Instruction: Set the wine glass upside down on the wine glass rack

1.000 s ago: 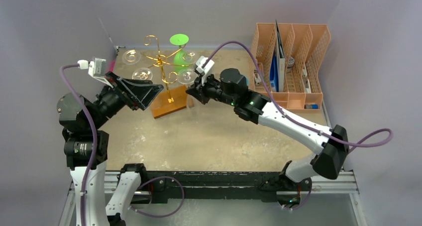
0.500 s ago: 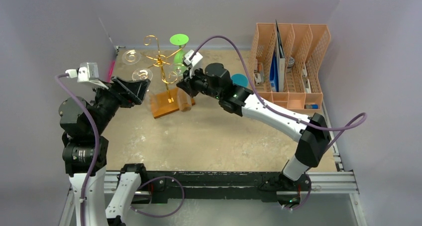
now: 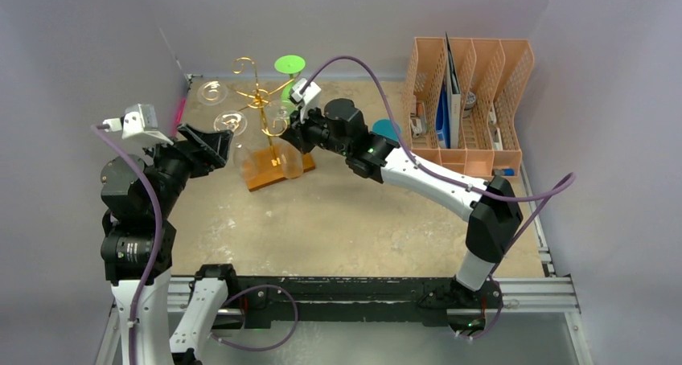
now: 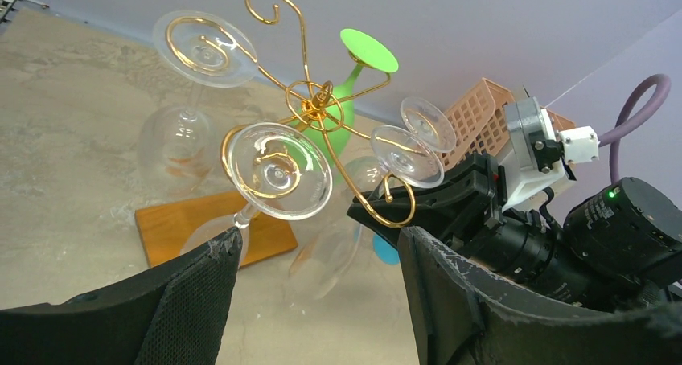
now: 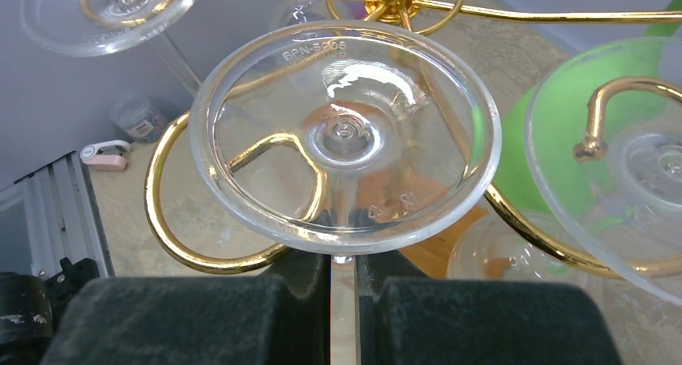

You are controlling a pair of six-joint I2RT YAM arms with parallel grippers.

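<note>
Grips the wine glass (image 5: pixel 346 132) by its stem with the right gripper (image 5: pixel 344 297), fingers clenched tight just under the foot; holds it upside down, foot uppermost and bowl hanging below; sets the stem inside one gold curl of the wine glass rack (image 3: pixel 259 101), on the rack's right side, with the wire curving beneath the foot; cannot tell whether foot and wire are touching.

Stands near the far edge of the table (image 3: pixel 362 220), left of the middle: the rack, thin post rising from a wooden base (image 3: pixel 269 172) turned at an angle to the table's edges; carries other clear glasses (image 4: pixel 205 47) hung foot-up on its curls, and a green glass (image 3: pixel 289 63) at the back, toward the far edge.

Hovers just left of the rack with the left gripper (image 4: pixel 320 252), jaws spread wide and grasping nothing, facing the hanging glasses; no contact with rack or glass in the wrist view.

At the far right corner of the table, well apart from the rack: an orange file organiser (image 3: pixel 470 100) standing upright.
</note>
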